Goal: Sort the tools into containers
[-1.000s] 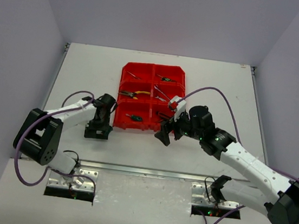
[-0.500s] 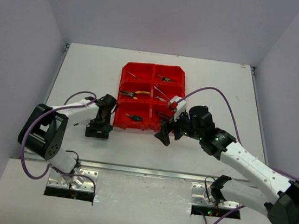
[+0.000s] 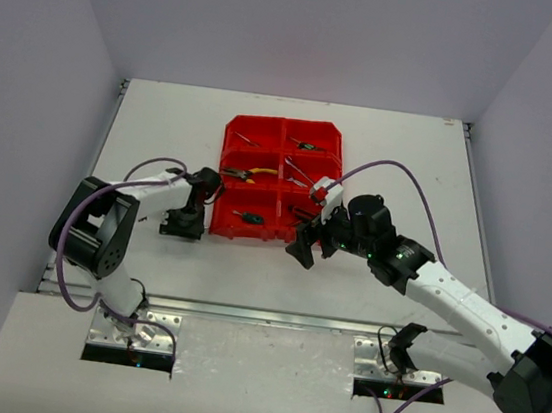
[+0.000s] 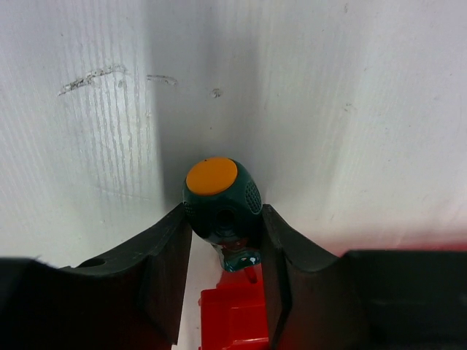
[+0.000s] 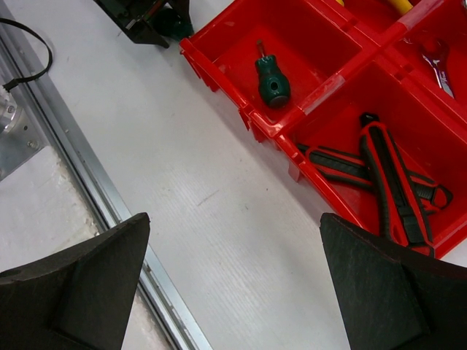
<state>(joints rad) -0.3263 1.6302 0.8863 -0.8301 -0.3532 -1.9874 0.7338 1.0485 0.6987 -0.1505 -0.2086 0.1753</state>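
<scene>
My left gripper [image 4: 224,216] is shut on a green screwdriver [image 4: 219,195] with an orange end cap, its fingers pressed against both sides of the handle just above the white table. It sits by the near left corner of the red containers [image 3: 283,157], whose corner [image 4: 233,321] shows below the jaws. In the top view the left gripper [image 3: 185,223] hides that screwdriver. My right gripper [image 5: 232,240] stands wide open and empty over the table in front of the containers. Another green screwdriver [image 5: 272,84] and red/black utility knives lie in the near compartments.
Yellow pliers [image 3: 250,173] and small silver wrenches [image 5: 436,60] lie in compartments farther back. A metal rail [image 5: 87,182] runs along the near table edge. White walls close in the table on three sides.
The left gripper has slid a little away from the bases toward the containers' corner and closed on the green screwdriver. The left elbow swung right. The right arm has not moved.
</scene>
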